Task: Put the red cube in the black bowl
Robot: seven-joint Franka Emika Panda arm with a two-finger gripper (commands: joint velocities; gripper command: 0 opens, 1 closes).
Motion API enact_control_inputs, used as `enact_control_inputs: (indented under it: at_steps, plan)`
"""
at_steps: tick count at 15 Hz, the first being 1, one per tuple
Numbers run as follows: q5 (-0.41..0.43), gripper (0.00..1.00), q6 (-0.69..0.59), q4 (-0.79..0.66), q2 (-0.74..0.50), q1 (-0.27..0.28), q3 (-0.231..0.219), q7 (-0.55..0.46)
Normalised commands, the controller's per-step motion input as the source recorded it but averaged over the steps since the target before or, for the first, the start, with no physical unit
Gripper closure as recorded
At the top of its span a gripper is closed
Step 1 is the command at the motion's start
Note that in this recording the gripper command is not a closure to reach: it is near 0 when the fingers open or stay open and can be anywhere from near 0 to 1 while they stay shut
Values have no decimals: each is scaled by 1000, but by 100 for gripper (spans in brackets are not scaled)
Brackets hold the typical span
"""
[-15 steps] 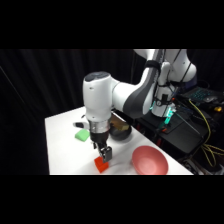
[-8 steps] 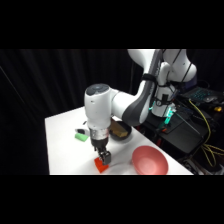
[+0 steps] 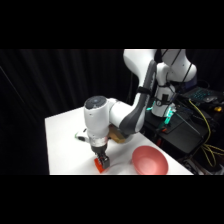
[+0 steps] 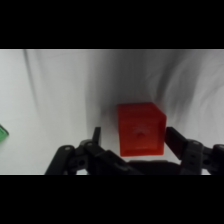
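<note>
The red cube (image 4: 141, 129) rests on the white table near its front edge and also shows as a red spot (image 3: 99, 168) under the arm. My gripper (image 3: 102, 162) has come down over it. In the wrist view the gripper (image 4: 136, 141) is open, with one black finger (image 4: 95, 139) left of the cube and the other (image 4: 179, 142) right of it. There is a gap on the left side, and the right finger stands close to the cube's face. The black bowl is hidden behind the arm in the side view and lies outside the wrist view.
A larger pink-red bowl (image 3: 149, 161) sits on the table just right of the gripper. A green block (image 3: 79, 135) lies behind the arm to the left, and its corner shows at the wrist view's left edge (image 4: 2, 131). Cables and equipment stand beyond the table's right side.
The gripper has come down toward the table and now straddles the red cube. The arm's elbow has swung lower and forward. The cube has not moved.
</note>
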Motion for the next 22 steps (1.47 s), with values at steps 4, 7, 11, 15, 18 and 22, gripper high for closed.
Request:
enact_control_inputs:
  at_steps: [4, 7, 11, 15, 18, 22]
  plan:
    - [51, 100, -3, 168, 104, 16, -22, 20]
    - [88, 100, -117, 155, 22, -1, 7, -1]
    - [97, 100, -263, 64, -167, -7, 4, 6]
    - [147, 100, -368, -145, -522, -110, 61, -98]
    - [157, 100, -304, -340, -667, -173, 80, -162]
    - [204, 100, -86, -629, -719, -200, 101, -246]
